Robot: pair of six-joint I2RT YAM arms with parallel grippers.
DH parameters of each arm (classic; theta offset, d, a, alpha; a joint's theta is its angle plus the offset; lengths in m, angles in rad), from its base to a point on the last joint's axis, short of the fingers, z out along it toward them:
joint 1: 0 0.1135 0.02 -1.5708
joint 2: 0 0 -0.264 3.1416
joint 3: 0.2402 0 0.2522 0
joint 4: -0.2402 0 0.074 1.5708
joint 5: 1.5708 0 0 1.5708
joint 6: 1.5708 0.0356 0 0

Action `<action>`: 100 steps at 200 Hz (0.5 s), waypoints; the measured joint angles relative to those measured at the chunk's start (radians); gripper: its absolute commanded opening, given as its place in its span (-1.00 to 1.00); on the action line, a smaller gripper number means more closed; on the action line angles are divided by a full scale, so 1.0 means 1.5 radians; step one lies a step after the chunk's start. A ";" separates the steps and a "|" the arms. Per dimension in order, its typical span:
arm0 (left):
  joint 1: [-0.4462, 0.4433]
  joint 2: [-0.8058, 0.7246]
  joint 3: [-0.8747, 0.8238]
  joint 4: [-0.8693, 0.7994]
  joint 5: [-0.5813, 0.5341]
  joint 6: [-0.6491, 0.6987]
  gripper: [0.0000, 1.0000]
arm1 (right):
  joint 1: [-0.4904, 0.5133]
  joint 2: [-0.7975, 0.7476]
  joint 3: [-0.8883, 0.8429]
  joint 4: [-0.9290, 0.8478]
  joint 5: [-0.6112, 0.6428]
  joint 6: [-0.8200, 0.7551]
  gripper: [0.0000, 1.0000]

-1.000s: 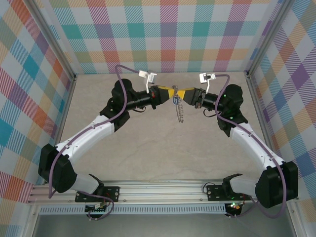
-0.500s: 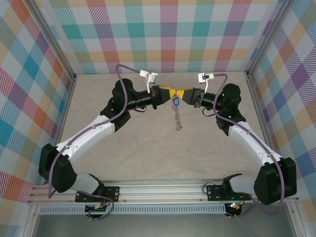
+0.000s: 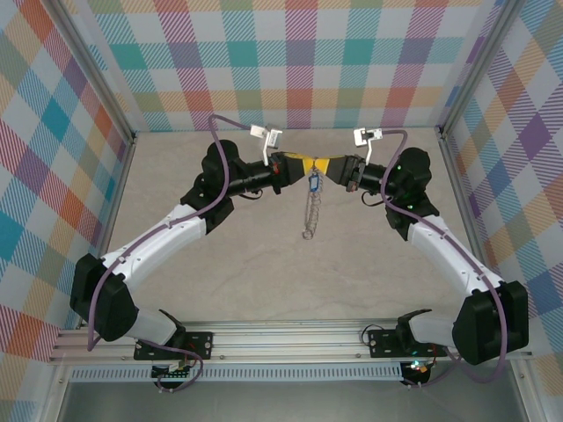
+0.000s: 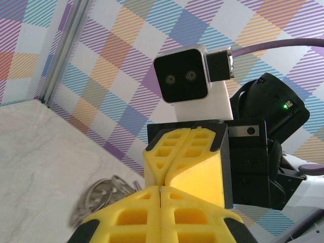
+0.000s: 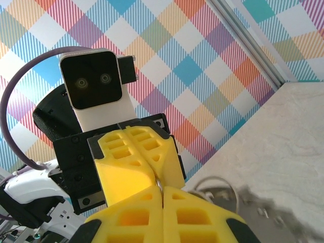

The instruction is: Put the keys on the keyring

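Note:
High over the back of the table my two yellow-fingered grippers meet tip to tip. The left gripper [image 3: 305, 164] [image 4: 161, 188] is shut, with a thin sliver of metal showing between its pads. Facing it, the right gripper [image 3: 322, 166] [image 5: 161, 188] is shut on a curved grey wire of the keyring [image 5: 159, 183]. The keyring [image 3: 308, 215] hangs edge-on below the tips, like a chain, and its loops [image 4: 98, 197] show beside the left fingers. The keys' blue tag [image 3: 312, 183] dangles just under the meeting point. The key itself is too small to make out.
The beige table [image 3: 264, 264] is ringed by checked walls [image 3: 290, 61] with metal corner posts [image 3: 462, 176]. Both arms reach in from the near rail [image 3: 281, 338], their elbows out to the sides.
The right gripper's jaws have closed. The hanging keyring has swung left and now reaches lower. Both sets of fingertips have stayed almost in place.

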 measured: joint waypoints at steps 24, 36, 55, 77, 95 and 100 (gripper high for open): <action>0.000 0.000 0.000 -0.006 -0.002 0.001 -0.89 | 0.000 -0.004 0.002 -0.020 0.003 -0.018 -1.00; -0.001 0.000 0.001 -0.014 -0.006 0.005 -0.67 | 0.000 -0.008 0.004 -0.042 0.006 -0.034 -1.00; -0.003 0.000 0.011 -0.036 -0.015 0.022 -0.31 | 0.001 -0.011 0.011 -0.085 0.011 -0.062 -1.00; -0.003 0.000 0.037 -0.070 -0.031 0.044 0.14 | 0.001 -0.011 0.027 -0.143 0.016 -0.098 -1.00; -0.003 -0.003 0.058 -0.102 -0.047 0.076 1.00 | 0.001 -0.011 0.045 -0.189 0.016 -0.133 -1.00; -0.003 -0.004 0.064 -0.112 -0.053 0.083 1.00 | 0.001 -0.011 0.051 -0.202 0.016 -0.144 -1.00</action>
